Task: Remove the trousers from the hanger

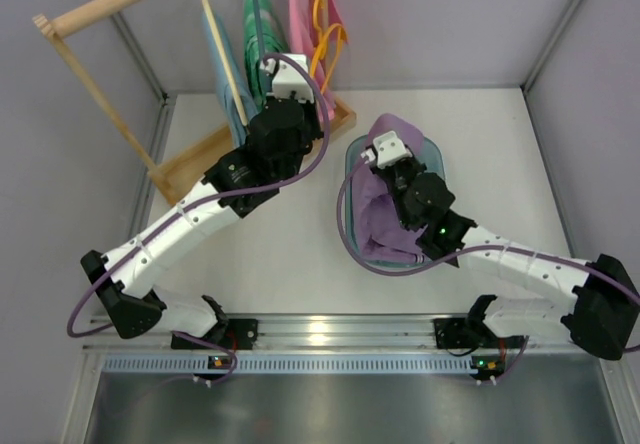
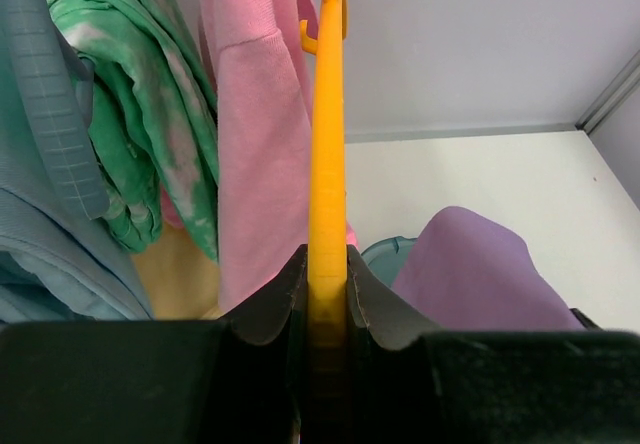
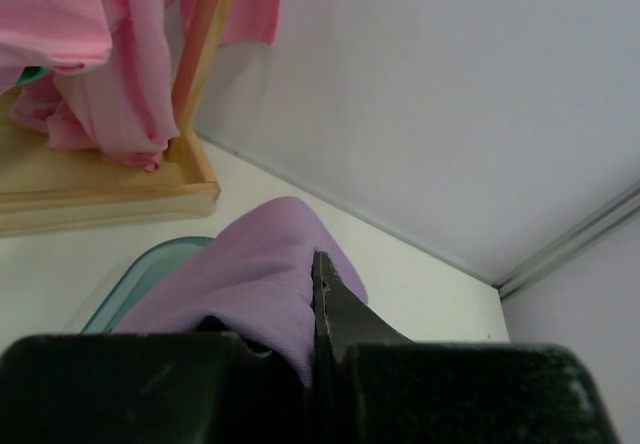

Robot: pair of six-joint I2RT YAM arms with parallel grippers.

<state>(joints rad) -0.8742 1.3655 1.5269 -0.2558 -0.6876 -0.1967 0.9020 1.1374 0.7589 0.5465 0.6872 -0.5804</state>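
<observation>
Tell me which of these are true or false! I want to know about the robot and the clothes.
1. The left fingers are shut on the orange hanger. True.
2. The purple trousers hang on the hanger. False: they are off it, in the teal tub.
3. The right fingers pinch the trousers. True.
4. The pink garment lies in the tub. False: it hangs at the wooden rack.
</observation>
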